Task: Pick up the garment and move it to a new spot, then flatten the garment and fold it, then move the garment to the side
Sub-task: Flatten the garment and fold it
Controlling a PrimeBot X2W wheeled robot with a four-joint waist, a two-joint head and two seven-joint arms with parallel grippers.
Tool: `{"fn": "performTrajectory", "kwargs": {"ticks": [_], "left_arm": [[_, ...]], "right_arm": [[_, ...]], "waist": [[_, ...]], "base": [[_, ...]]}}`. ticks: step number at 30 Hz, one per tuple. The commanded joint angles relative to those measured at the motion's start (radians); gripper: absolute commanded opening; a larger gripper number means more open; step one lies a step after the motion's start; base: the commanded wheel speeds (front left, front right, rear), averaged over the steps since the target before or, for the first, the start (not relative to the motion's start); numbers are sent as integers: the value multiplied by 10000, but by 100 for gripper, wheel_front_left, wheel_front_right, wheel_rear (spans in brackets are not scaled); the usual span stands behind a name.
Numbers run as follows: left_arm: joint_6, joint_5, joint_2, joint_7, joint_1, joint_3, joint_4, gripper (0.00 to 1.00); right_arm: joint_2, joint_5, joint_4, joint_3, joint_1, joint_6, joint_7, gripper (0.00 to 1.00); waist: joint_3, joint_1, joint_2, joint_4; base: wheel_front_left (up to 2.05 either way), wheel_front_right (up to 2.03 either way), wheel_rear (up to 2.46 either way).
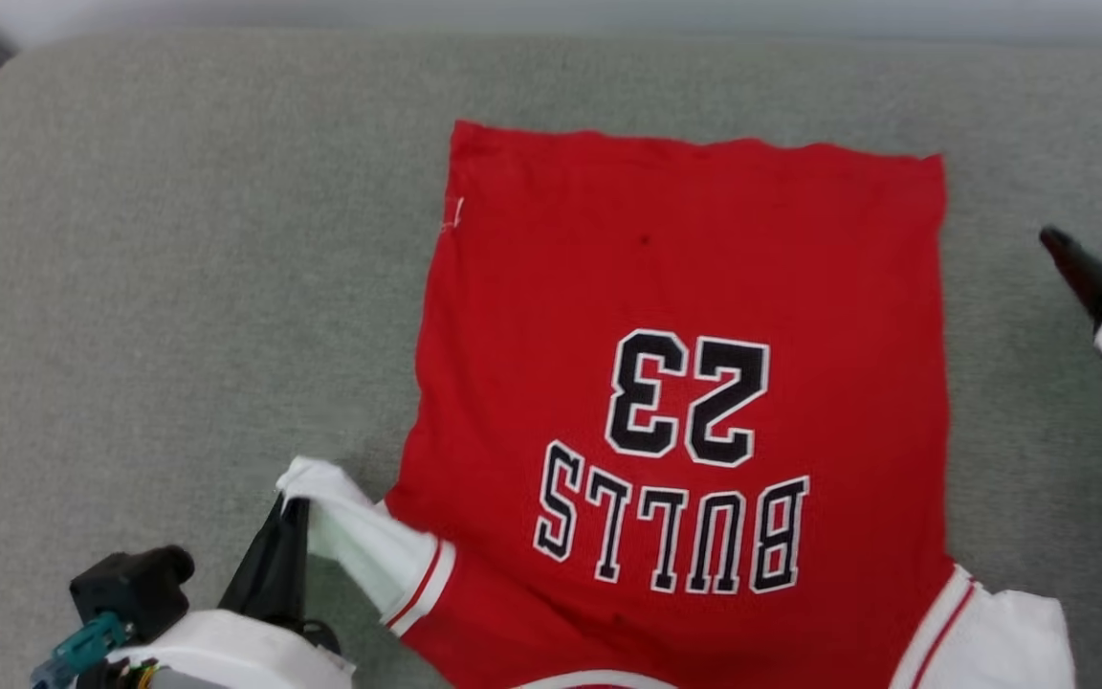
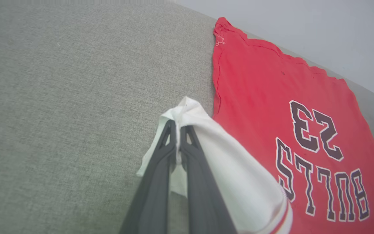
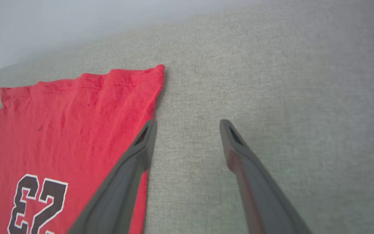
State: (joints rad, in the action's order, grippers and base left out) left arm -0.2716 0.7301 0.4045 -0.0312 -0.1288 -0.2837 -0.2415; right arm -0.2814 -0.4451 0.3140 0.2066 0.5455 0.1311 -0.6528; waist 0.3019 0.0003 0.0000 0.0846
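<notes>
The red shirt (image 1: 685, 287) lies flat, print up, on a grey woven fabric surface (image 1: 178, 287), with a pale wall (image 3: 44, 26) beyond it. The left gripper (image 2: 178, 125) pinches the shirt's white sleeve (image 2: 226, 156), the red body just to its right. The right gripper (image 3: 187, 130) gapes wide and empty over bare fabric, the shirt's edge just to its left.

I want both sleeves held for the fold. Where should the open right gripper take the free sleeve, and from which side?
Pinch the free sleeve at its outer white edge, coming in low from the robot's right. It lies flat, jutting past the red body toward the right gripper, and the left gripper holds the other sleeve by that edge.
</notes>
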Motion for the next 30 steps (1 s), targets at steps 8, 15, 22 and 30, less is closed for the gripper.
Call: {"fn": "performTrajectory", "kwargs": {"ticks": [8,15,22,30], "left_arm": [[546,-301,-335,-283,1338,-503,261,0],[814,-416,-504,-409,1841,-779,381,0],[915,-354,-565,-469,1962,-864,533,0],[905,-343,-485,-382,1992,-895,622,0]], "right_arm": [[-20,980,2404,-64,3263,-8,-1783,100],[-119,1775,3542,188,4413,-8,-2340,100],[212,2047,4786,360,3999,-9,-3437,46],[188,1949,4689,151,4121,-8,-3341,0]], "waist": [[1499,-3,0,1240],[2095,-3,0,1634],[2192,-3,0,1735],[1953,-3,0,1661]], "base": [[0,0,0],[0,0,0],[0,0,0],[0,0,0]]}}
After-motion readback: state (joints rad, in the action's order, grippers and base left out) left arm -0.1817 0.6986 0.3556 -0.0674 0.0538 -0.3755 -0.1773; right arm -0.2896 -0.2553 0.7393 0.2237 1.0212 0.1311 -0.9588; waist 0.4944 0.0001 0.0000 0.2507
